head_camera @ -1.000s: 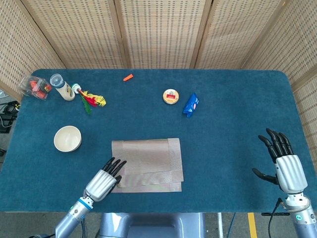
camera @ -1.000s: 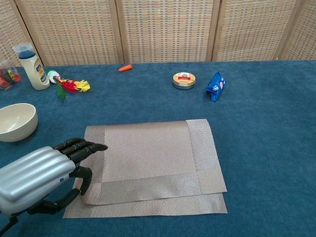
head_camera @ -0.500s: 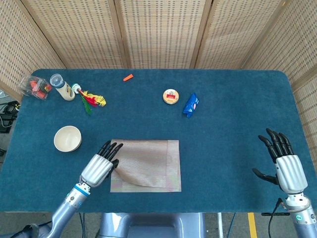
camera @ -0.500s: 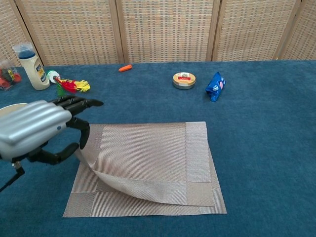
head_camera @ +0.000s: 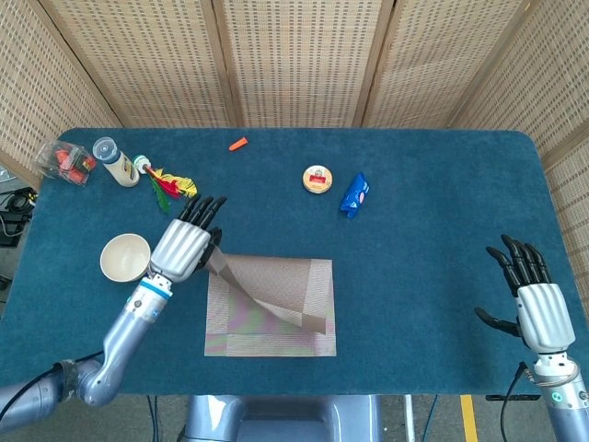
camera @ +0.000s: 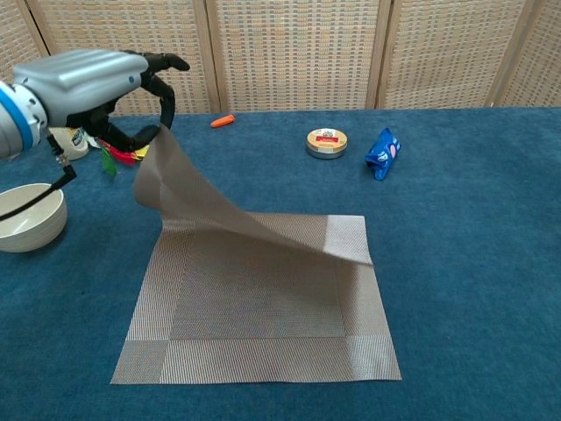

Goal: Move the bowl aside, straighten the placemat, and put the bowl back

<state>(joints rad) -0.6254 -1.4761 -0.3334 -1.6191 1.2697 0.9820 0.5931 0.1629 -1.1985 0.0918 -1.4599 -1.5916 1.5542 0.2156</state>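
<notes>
A grey woven placemat (head_camera: 276,322) (camera: 254,324) lies at the table's near middle. Its upper layer is lifted as a flap that rises toward the far left. My left hand (head_camera: 184,244) (camera: 105,83) pinches the flap's corner high above the table. The flap's other end hangs above the mat toward its near right corner. A cream bowl (head_camera: 125,257) (camera: 31,217) stands empty on the cloth left of the placemat, apart from it. My right hand (head_camera: 534,304) hovers near the table's near right edge with its fingers spread and nothing in it. The chest view does not show it.
Along the far left are a clear bag of red items (head_camera: 66,161), a white bottle (head_camera: 115,161), and a feather toy (head_camera: 170,184) (camera: 127,153). An orange piece (head_camera: 238,144) (camera: 223,121), a round tin (head_camera: 317,179) (camera: 327,142) and a blue packet (head_camera: 354,194) (camera: 382,153) lie further back.
My left hand has risen and moved toward the far left, pulling the folded layer of the placemat up and open. The right hand has dropped slightly.
</notes>
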